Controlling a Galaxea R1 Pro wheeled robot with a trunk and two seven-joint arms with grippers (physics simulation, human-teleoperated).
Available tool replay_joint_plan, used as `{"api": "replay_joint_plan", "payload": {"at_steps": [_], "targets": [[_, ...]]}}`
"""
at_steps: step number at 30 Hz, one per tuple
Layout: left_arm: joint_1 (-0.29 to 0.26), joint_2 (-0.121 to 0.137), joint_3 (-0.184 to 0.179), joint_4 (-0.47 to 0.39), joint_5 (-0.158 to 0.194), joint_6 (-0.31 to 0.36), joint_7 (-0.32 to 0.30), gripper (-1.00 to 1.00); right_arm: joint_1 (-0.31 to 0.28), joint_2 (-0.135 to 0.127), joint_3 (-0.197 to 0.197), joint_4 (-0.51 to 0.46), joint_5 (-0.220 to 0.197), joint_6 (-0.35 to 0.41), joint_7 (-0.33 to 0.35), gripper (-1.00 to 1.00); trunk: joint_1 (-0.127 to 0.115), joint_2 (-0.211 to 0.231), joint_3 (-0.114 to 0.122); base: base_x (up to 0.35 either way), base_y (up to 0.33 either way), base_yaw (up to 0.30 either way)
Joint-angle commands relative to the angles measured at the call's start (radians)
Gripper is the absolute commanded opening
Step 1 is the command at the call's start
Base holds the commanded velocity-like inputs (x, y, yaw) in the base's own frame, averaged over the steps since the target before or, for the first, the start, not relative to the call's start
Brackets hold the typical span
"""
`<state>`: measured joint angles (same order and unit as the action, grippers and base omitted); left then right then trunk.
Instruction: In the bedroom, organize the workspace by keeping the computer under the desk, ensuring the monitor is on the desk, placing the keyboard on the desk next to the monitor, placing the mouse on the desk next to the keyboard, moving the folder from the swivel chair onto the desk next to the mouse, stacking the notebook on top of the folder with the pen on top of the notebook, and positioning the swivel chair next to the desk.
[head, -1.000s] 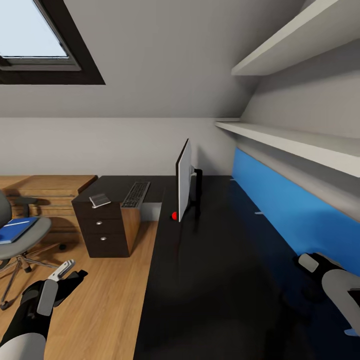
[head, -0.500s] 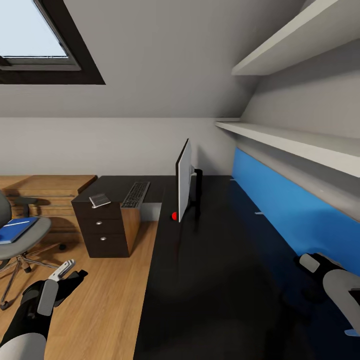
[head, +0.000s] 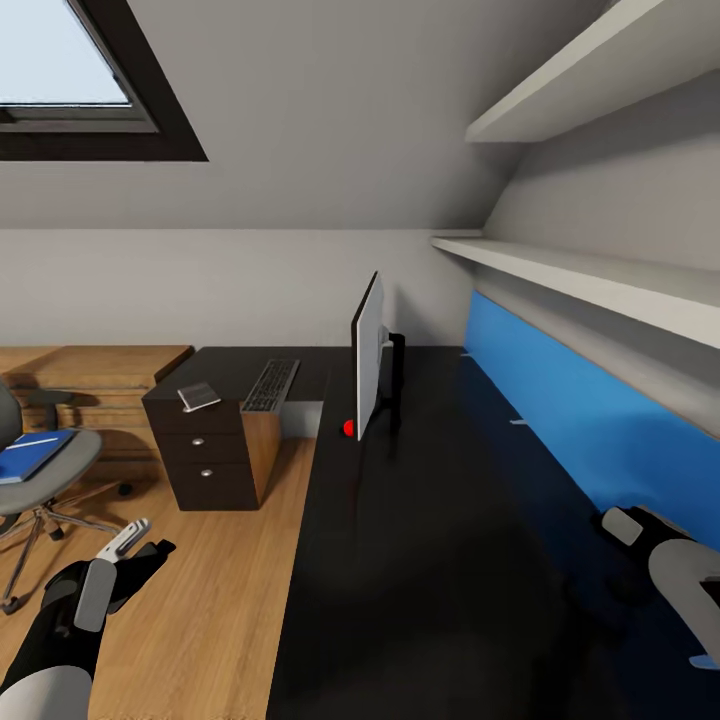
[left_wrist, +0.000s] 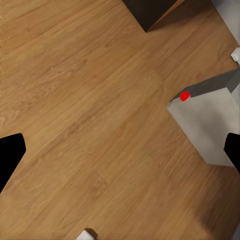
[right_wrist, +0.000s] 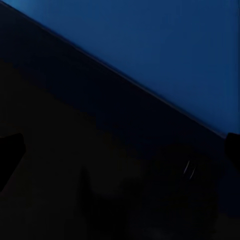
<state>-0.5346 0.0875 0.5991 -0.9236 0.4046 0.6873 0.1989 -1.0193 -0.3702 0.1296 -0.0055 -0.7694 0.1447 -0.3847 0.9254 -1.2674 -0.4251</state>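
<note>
Folder (head: 30, 455), one, bright blue, lies on the single swivel chair (head: 50, 470), just ahead of the left gripper (head: 135, 545), whose jaws stand apart over the wood floor (head: 210, 600). One monitor (head: 368, 358), one keyboard (head: 272, 385) and one notebook (head: 199, 397) sit on the desk (head: 440, 560), far ahead. One computer (left_wrist: 207, 122) stands beneath the left jaws. The right gripper (head: 625, 525) hangs over the desk by the blue panel (head: 570, 420), jaws apart.
</note>
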Motion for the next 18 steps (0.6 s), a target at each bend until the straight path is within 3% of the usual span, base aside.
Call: {"api": "replay_joint_plan", "payload": {"at_steps": [1, 13, 18], "targets": [[-0.001, 0.000, 0.001, -0.001, 0.011, 0.004, 0.008, 1.00, -0.001, 0.000, 0.009, -0.001, -0.004, 0.007, -0.003, 1.00, 0.000, -0.001, -0.003, 0.000, 0.000, 0.000], [-0.001, -0.001, 0.001, 0.001, 0.011, 0.005, 0.008, 1.00, -0.001, -0.012, 0.007, 0.013, -0.008, 0.009, -0.003, 1.00, 0.000, -0.001, -0.022, 0.000, 0.000, 0.000], [-0.001, -0.001, 0.001, 0.001, 0.011, 0.005, 0.007, 1.00, -0.001, -0.013, 0.007, 0.018, -0.033, 0.009, -0.002, 1.00, 0.000, -0.001, -0.030, 0.000, 0.000, 0.000]]}}
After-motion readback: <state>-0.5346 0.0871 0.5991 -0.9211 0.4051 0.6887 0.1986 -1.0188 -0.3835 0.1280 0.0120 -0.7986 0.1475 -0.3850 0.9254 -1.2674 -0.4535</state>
